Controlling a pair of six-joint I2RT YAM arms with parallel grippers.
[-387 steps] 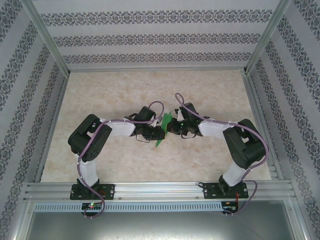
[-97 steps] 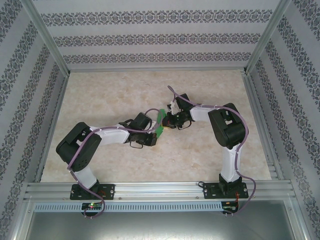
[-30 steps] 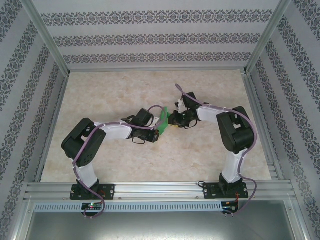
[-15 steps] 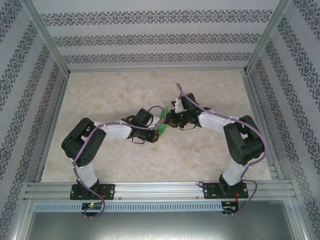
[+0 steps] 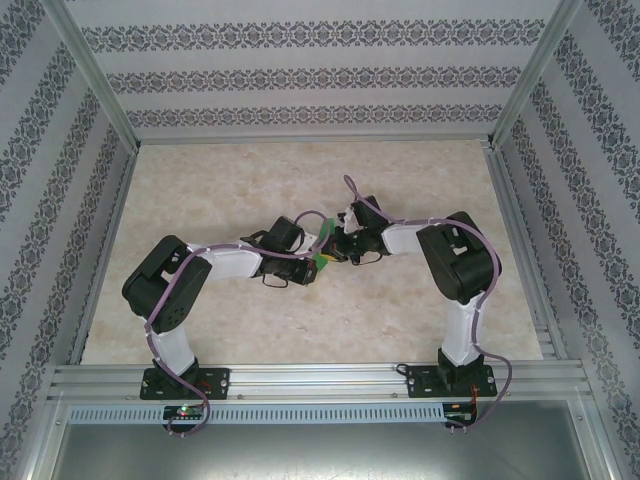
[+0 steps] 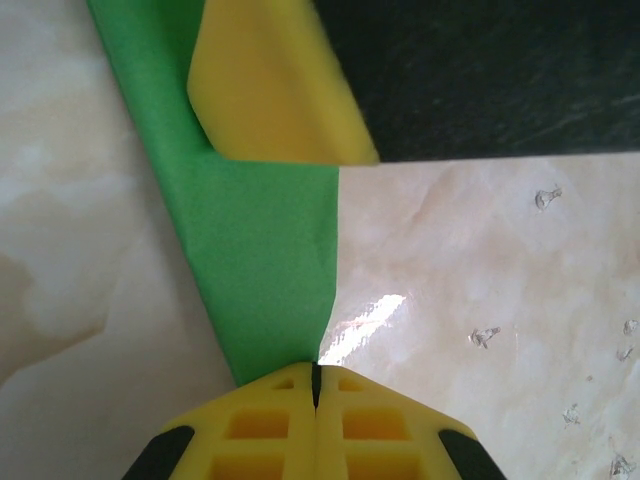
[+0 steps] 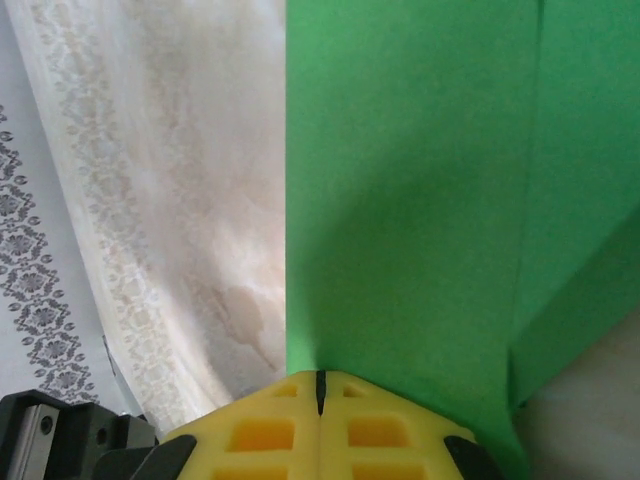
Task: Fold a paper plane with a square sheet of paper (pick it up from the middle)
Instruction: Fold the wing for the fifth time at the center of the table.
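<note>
- The sheet of paper (image 6: 265, 260) is off the counter (image 5: 250, 330), held in the air over its middle between the 2 tools. The left arm reaches in from 9 o'clock and the right arm from 3 o'clock.
- The left tool (image 6: 315, 385) is fully closed, with its yellow tips meeting on the narrow lower end of the green strip. In its wrist view the strip runs from 6 o'clock up toward 11 o'clock.
- The right tool (image 7: 320, 378) is also fully closed, pinching the paper's edge at 6 o'clock in its own view.
- Done so far, as I judge it: the pick-up and at least 1 fold. The right wrist view shows overlapping green layers with straight creased edges, and the paper is a narrow band rather than an open square.
- Left to do, by my reading: no finished pointed dart can be made out, so more folds and creasing likely remain.
- Against 12.9 s ago: the green strip then stood longer and plainer between the tools. Now only a small patch shows from above.
- Against 1 s ago: the right arm's elbow has swung in from 3 o'clock, and its tool has pinched shut on the paper.
</note>
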